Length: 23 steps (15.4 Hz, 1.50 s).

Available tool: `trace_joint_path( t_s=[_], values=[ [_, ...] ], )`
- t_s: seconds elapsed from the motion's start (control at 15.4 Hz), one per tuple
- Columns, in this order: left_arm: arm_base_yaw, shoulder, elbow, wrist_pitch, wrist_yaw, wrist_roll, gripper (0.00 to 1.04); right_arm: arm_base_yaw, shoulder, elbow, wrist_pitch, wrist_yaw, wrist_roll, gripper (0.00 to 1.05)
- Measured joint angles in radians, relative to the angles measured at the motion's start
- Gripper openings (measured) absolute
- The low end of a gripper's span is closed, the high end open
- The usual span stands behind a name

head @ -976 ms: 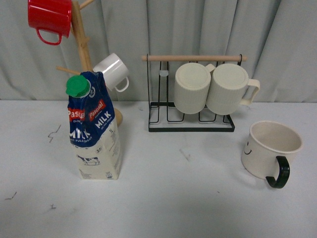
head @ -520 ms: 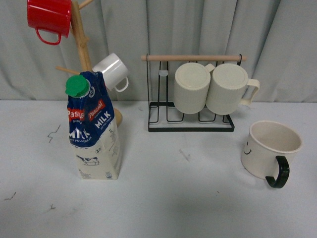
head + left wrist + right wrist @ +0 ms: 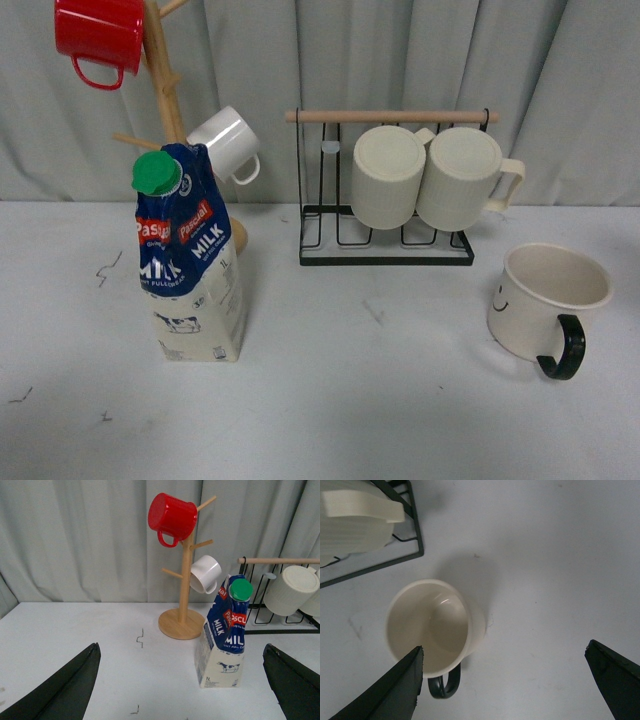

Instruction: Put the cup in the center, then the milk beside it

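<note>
The cup (image 3: 548, 300), a wide cream mug with a black handle and a small smiley face, stands upright at the right of the white table. It shows from above in the right wrist view (image 3: 432, 627). My right gripper (image 3: 505, 680) hangs open above it, with one finger (image 3: 395, 692) over the cup's rim. The milk (image 3: 190, 255), a blue and cream carton with a green cap, stands at the left and also shows in the left wrist view (image 3: 225, 632). My left gripper (image 3: 185, 680) is open and empty, well short of the carton. Neither arm shows in the front view.
A wooden mug tree (image 3: 165, 90) behind the milk holds a red mug (image 3: 100, 35) and a small white mug (image 3: 228, 143). A black wire rack (image 3: 385, 245) at the back centre holds two ribbed cream mugs (image 3: 430, 178). A grey curtain closes the back.
</note>
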State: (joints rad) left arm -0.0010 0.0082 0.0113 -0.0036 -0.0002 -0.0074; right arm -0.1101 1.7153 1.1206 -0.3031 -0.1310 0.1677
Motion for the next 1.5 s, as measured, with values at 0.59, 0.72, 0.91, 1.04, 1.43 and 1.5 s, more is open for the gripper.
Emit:
trace_joint_path(
  t_s=[0.59,0.72,0.91,1.04,1.43,1.5],
  values=[
    [0.000,0.000,0.000,0.000,0.000,0.000,0.98,0.113,0.346,0.250,-0.138,0.085,0.061,0.98],
    [0.000,0.000,0.000,0.000,0.000,0.000,0.98,0.125,0.381,0.267,-0.144,0.136,0.060,0.98],
    [0.000,0.000,0.000,0.000,0.000,0.000,0.98,0.131,0.426,0.291,-0.134,0.183,0.060,0.84],
    [0.000,0.000,0.000,0.000,0.000,0.000,0.98,0.136,0.441,0.291,-0.129,0.185,0.060,0.51],
    [0.000,0.000,0.000,0.000,0.000,0.000,0.98,0.134,0.408,0.259,-0.128,0.174,0.052,0.03],
    [0.000,0.000,0.000,0.000,0.000,0.000,0.98,0.135,0.385,0.245,-0.132,0.157,0.053,0.03]
  ],
)
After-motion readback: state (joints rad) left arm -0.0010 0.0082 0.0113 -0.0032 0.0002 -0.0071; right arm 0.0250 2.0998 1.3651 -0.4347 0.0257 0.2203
